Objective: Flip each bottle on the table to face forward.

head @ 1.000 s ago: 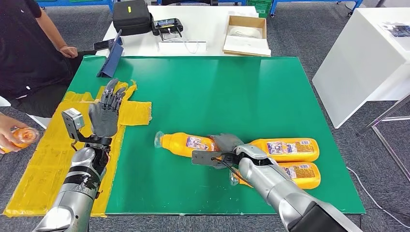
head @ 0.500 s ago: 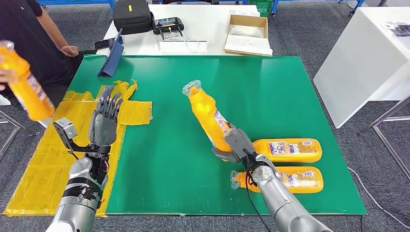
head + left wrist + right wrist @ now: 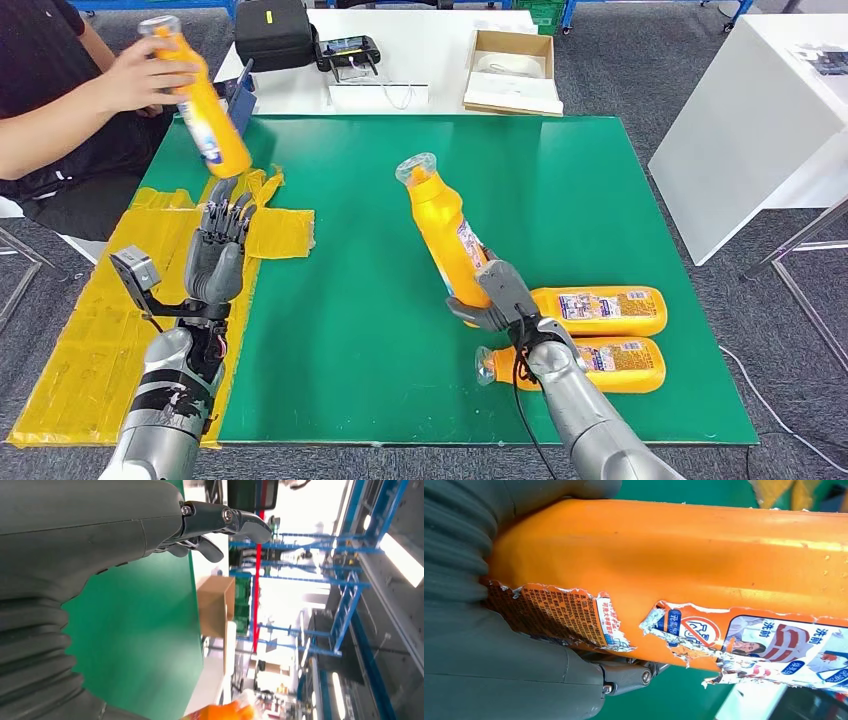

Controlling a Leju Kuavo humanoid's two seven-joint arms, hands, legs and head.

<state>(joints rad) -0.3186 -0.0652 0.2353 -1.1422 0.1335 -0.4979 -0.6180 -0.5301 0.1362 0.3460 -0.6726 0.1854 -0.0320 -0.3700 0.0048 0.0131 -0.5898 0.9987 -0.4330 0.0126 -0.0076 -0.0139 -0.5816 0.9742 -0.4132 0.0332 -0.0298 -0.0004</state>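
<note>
My right hand [image 3: 498,298] grips the lower end of an orange bottle [image 3: 444,235] and holds it tilted above the green table [image 3: 400,180], its clear cap pointing up and away. The right wrist view shows the bottle's torn label [image 3: 744,645] close up against my right hand [image 3: 499,655]. Two more orange bottles lie on their sides to the right: one [image 3: 600,310] just beyond my hand, another [image 3: 590,363] nearer the front edge. My left hand [image 3: 218,245] is raised with fingers spread over the yellow cloth [image 3: 110,310], holding nothing; my left hand [image 3: 90,545] also fills the left wrist view.
A person at the far left holds another orange bottle [image 3: 200,100] up above the table's left corner. A white table [image 3: 400,50] behind carries a black bag, a controller and a cardboard box [image 3: 510,70]. A blue tablet stand [image 3: 232,120] sits at the green table's far left edge.
My right hand lifted the bottle off the table and stood it up tilted. The person raised their bottle from low at the left up over the table corner. My left hand barely moved.
</note>
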